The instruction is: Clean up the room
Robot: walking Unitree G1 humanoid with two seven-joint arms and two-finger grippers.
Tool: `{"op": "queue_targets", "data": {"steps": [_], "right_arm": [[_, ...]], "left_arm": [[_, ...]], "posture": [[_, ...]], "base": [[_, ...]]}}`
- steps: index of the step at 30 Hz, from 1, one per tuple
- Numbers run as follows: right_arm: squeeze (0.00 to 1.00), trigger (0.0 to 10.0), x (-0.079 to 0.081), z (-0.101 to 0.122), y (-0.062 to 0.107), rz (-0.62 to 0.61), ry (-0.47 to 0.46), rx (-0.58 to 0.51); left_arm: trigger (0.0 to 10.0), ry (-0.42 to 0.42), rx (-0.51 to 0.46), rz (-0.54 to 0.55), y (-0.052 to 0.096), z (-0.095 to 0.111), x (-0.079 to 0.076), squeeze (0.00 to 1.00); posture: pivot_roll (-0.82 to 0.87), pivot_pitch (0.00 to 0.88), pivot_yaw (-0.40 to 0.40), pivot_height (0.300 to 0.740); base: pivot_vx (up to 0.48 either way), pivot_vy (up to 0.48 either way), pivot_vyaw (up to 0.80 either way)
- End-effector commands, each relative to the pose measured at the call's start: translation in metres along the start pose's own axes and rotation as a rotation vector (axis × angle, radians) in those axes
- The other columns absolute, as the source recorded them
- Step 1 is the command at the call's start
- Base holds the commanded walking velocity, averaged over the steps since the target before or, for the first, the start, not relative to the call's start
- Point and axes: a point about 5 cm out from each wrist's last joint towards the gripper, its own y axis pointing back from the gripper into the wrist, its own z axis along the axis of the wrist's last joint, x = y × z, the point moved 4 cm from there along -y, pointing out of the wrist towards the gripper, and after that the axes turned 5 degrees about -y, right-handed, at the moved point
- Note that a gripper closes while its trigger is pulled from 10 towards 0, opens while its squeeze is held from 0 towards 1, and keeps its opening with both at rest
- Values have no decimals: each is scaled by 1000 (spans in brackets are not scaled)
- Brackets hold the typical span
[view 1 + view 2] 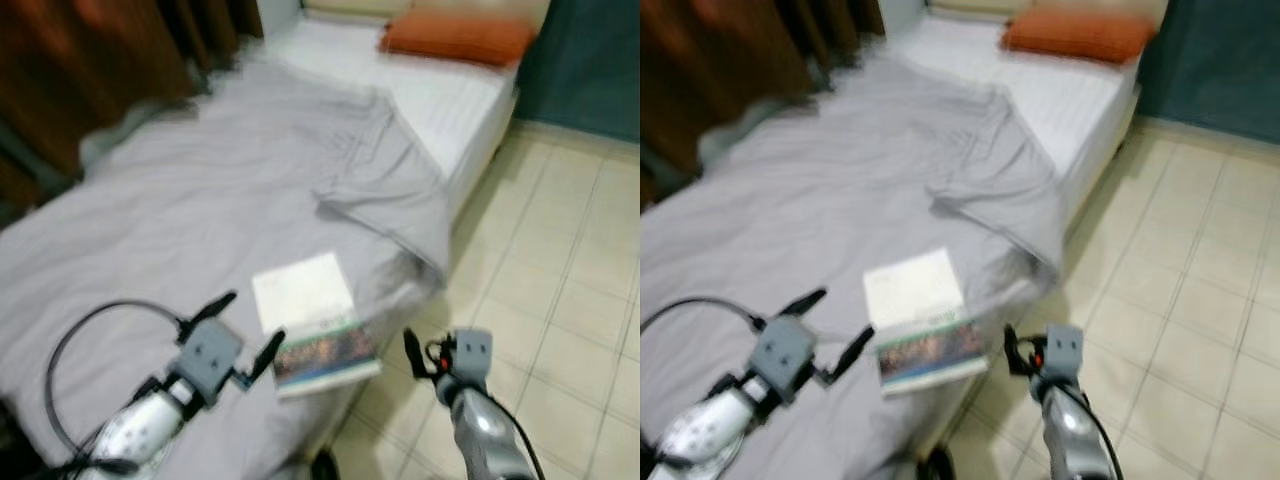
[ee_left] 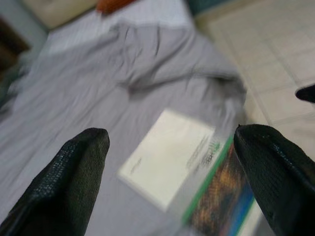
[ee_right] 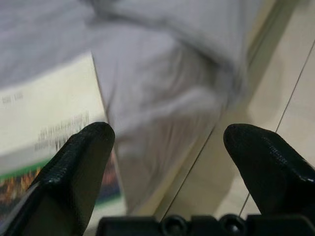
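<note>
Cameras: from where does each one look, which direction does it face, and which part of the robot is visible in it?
Left eye view: on the head, facing forward and down at the bed with the book; shows left gripper and right gripper.
Right eye view: same head, same scene.
Left wrist view: on the left wrist, facing along its open fingers at the book and grey blanket.
Right wrist view: on the right wrist, facing along its open fingers at the bed's edge and tiled floor.
Shared: all show the book.
</note>
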Motion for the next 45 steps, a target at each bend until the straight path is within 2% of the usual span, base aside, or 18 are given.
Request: {"op": "queue_targets", "data": {"steps": [1,2,4,6,11,13,17,21,22,25,27,29,32,35,38,41,44,45], "right_arm": [[0,10000,6,-4,-1,-6,-24,1],[0,10000,5,1,-3,-23,-22,-20],[0,10000,4,5,-5,-35,-20,-33],[0,10000,7,14,-7,-39,1,-74],[0,10000,13,25,-13,-39,31,-111],[0,10000,18,29,-21,-40,-1,-104],[0,10000,28,33,-27,-6,-45,-94],[0,10000,41,35,-26,56,-65,-110],[0,10000,52,27,-21,113,-60,-90],[0,10000,66,10,-17,203,-52,-20],[0,10000,70,7,-18,226,-56,3],[0,10000,74,9,-24,236,-76,28],[0,10000,77,18,-31,242,-94,23],[0,10000,80,32,-39,251,-112,0],[0,10000,82,36,-41,254,-110,-1],[0,10000,84,41,-45,249,-135,-5],[0,10000,86,43,-48,240,-224,11],[0,10000,86,43,-48,240,-224,11]], "left_arm": [[10000,1,-12,12,6,12,8,0],[10000,8,-5,11,11,14,7,0],[10000,12,-1,9,13,16,5,0],[10000,32,12,4,23,23,2,0],[10000,57,48,0,38,33,-1,0],[10000,67,80,-3,45,34,-2,0],[10000,73,91,-11,48,36,-6,0],[10000,94,143,-36,58,30,-12,0],[10000,138,219,-28,70,14,-14,0],[10000,209,377,-31,81,-24,-26,0],[10000,225,414,-38,81,-35,-31,0],[10000,193,442,-91,74,-50,-42,0],[10000,147,450,-106,65,-57,-43,0],[10000,99,425,-80,58,-54,-37,0],[10000,95,417,-77,59,-51,-36,0],[10000,82,407,-93,64,-45,-39,0],[10000,62,420,-138,74,-39,-45,0],[10000,62,420,-138,74,-39,-45,0]], "posture": [[208,417,230,740],[223,457,240,740],[223,457,240,740],[241,500,249,740],[267,534,255,740],[277,553,261,740],[276,578,259,740],[247,576,236,740],[220,577,211,740],[203,586,183,740],[204,590,173,740],[213,605,173,740],[217,629,167,740],[230,635,165,740],[238,639,169,740],[258,646,183,740],[280,658,198,740],[280,658,198,740]], "base": [[0,0,0],[0,0,0],[0,0,0],[0,0,0],[0,0,0],[0,0,0],[0,0,0],[0,0,0],[0,0,0],[0,0,0],[0,0,0],[0,0,0],[0,0,0],[0,0,0],[0,0,0],[0,0,0],[0,0,0],[0,0,0]]}}
